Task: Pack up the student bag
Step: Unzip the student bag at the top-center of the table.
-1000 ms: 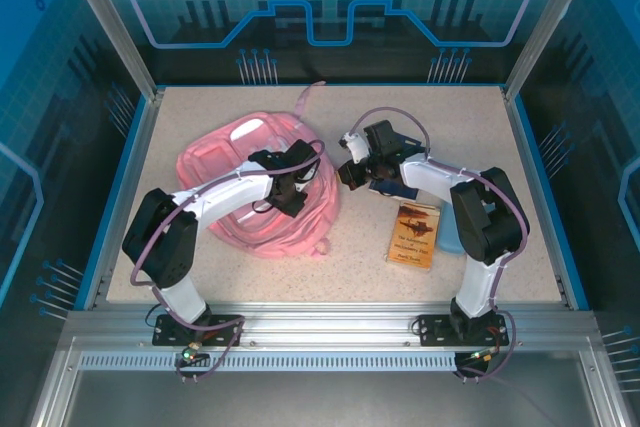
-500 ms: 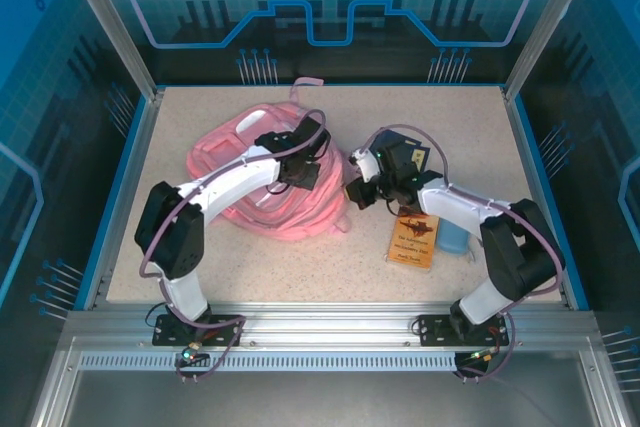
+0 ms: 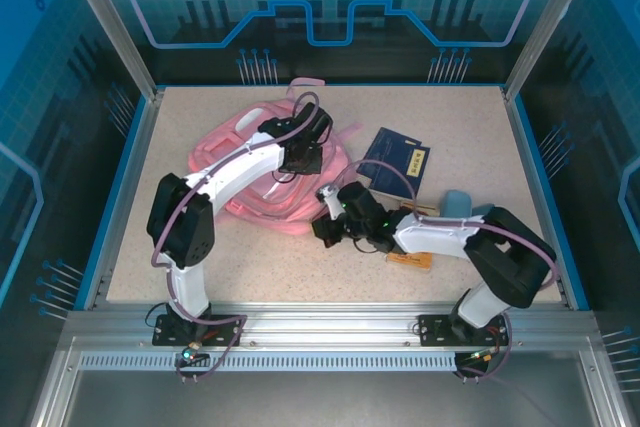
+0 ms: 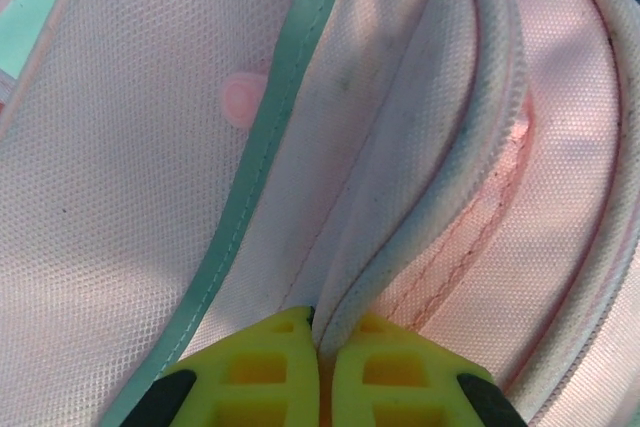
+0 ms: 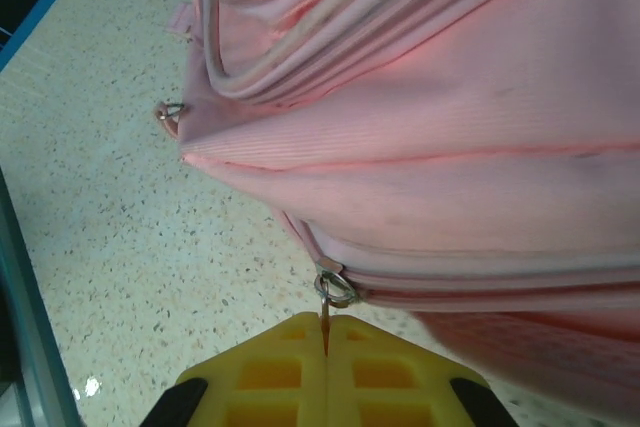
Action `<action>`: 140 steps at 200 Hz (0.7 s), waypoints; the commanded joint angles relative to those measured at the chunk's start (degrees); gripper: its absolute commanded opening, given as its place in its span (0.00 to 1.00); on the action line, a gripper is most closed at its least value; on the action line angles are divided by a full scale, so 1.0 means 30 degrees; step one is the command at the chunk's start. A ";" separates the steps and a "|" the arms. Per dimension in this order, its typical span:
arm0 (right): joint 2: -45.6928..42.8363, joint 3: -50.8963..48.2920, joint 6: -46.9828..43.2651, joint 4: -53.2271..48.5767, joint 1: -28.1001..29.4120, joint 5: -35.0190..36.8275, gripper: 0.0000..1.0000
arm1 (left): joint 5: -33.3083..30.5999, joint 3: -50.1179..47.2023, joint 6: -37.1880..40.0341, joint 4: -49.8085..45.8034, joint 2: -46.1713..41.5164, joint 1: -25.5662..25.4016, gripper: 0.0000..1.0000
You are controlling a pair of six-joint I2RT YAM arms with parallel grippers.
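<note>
Apparently you're unzipping the student bag (image 3: 262, 212): left gripper (image 4: 318, 325) pinches its piped seam (image 4: 400, 237), right gripper (image 5: 326, 329) clamps the zip pull (image 5: 334, 292). Next, draw it steadily.

the student bag (image 3: 270, 211) is partly hidden under the left arm (image 3: 240, 169)

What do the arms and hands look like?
The left arm and right arm have white shells, black joints, a purple cable looped alongside. The left hand and right hand have yellow fingers with recessed square pockets, black bases.
</note>
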 commanded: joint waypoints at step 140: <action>-0.3546 0.2615 0.5545 -0.6327 -0.5535 -0.3305 0.59 | 0.3514 -0.1722 0.0854 0.3654 -0.2885 0.0913 0.01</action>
